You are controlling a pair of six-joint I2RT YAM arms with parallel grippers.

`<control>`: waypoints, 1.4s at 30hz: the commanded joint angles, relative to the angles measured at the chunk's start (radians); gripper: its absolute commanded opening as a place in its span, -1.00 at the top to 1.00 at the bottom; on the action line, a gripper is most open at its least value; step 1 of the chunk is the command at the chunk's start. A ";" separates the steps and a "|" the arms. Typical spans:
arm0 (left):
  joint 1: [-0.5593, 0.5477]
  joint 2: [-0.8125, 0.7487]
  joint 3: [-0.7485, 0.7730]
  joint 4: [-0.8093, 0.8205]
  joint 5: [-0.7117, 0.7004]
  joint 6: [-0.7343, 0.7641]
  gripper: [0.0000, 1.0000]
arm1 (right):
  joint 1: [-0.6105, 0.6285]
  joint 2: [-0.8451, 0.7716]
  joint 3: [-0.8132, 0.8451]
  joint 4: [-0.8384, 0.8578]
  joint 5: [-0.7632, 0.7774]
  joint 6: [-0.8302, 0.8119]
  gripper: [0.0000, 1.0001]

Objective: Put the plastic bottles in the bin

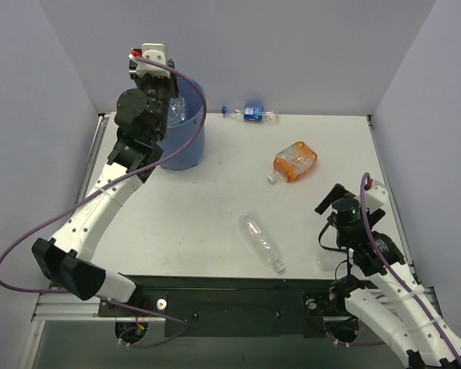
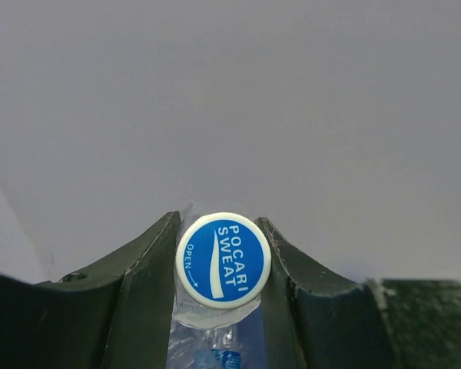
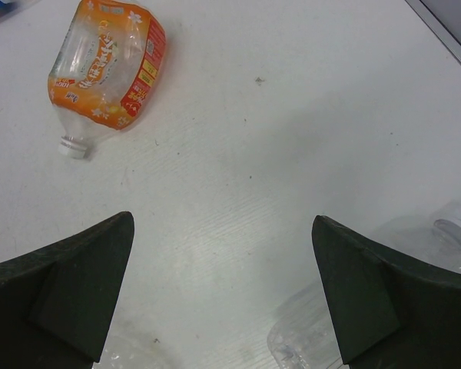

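Right gripper (image 3: 223,229): spread wide, empty, over the near right corner.
Clear bottle (image 3: 438,238): lies just under it, ungripped.
Second clear bottle (image 1: 261,242): by the near edge, centre.
Orange-labelled bottle (image 1: 295,161): right of middle.
Blue-label bottle (image 1: 251,113): far edge.
Bin (image 1: 192,146): far left corner.
Left gripper (image 2: 217,223): pinches a blue-capped bottle (image 1: 177,110) over the bin's mouth.
Progress: four bottles left, by my judgement.

Clear glossy plastic bottles (image 1: 262,242), matt white table (image 1: 200,207), smooth blue bin (image 1: 186,146).
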 commanded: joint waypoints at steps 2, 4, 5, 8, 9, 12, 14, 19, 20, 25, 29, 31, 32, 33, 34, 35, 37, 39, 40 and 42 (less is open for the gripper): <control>0.124 0.096 0.035 -0.104 -0.022 -0.136 1.00 | 0.005 -0.005 0.004 -0.017 0.035 0.010 -0.89; 0.150 0.125 0.035 -0.127 -0.033 -0.175 0.55 | 0.005 -0.008 0.003 -0.022 0.033 0.008 -0.89; 0.155 0.133 0.035 -0.142 -0.031 -0.184 -0.10 | 0.005 -0.011 0.004 -0.023 0.035 0.010 -0.89; 0.158 0.151 0.059 -0.193 -0.028 -0.176 -0.77 | 0.005 -0.019 0.008 -0.033 0.038 0.005 -0.89; 0.156 0.153 0.065 -0.219 -0.031 -0.193 -0.77 | 0.005 -0.019 0.009 -0.034 0.038 0.004 -0.89; 0.152 0.137 0.098 -0.311 -0.022 -0.253 -0.79 | 0.005 -0.017 0.009 -0.036 0.042 0.004 -0.89; 0.138 0.116 0.102 -0.373 -0.007 -0.290 -0.79 | 0.005 -0.010 0.008 -0.034 0.039 0.007 -0.89; 0.034 0.027 -0.003 -0.480 0.079 -0.345 -0.83 | 0.005 0.010 0.004 -0.010 0.023 0.010 -0.89; 0.006 0.012 -0.028 -0.489 0.090 -0.342 -0.84 | 0.005 0.018 0.006 -0.007 0.019 0.008 -0.89; -0.221 -0.038 -0.184 -0.557 0.069 -0.366 -0.87 | 0.005 0.038 0.004 0.013 0.007 0.004 -0.89; -0.328 -0.041 -0.270 -0.617 0.190 -0.397 -0.89 | 0.008 0.050 0.004 0.023 0.000 -0.001 -0.89; -0.359 -0.025 -0.289 -0.662 0.237 -0.425 -0.90 | 0.007 0.050 0.004 0.024 -0.001 -0.003 -0.89; -0.367 -0.015 -0.281 -0.714 0.269 -0.479 -0.90 | 0.007 0.050 0.003 0.024 -0.001 -0.006 -0.89; -0.365 0.010 -0.274 -0.742 0.289 -0.526 -0.90 | 0.007 0.047 0.001 0.024 0.003 -0.006 -0.89; -0.367 0.021 -0.272 -0.774 0.318 -0.622 -0.90 | 0.007 0.044 -0.003 0.024 0.003 -0.009 -0.89; -0.367 0.050 -0.272 -0.787 0.364 -0.665 -0.90 | 0.008 0.041 -0.006 0.024 0.006 -0.006 -0.89; -0.367 0.094 -0.284 -0.793 0.420 -0.815 -0.90 | 0.007 0.041 -0.015 0.027 0.009 0.000 -0.89; -0.367 0.129 -0.321 -0.758 0.461 -0.976 -0.91 | 0.008 0.044 -0.020 0.032 0.004 0.008 -0.89; -0.368 0.145 -0.356 -0.708 0.470 -1.045 -0.91 | 0.008 0.046 -0.023 0.035 0.000 0.011 -0.89; -0.370 0.162 -0.401 -0.640 0.471 -1.139 -0.92 | 0.007 0.049 -0.023 0.038 -0.007 0.014 -0.89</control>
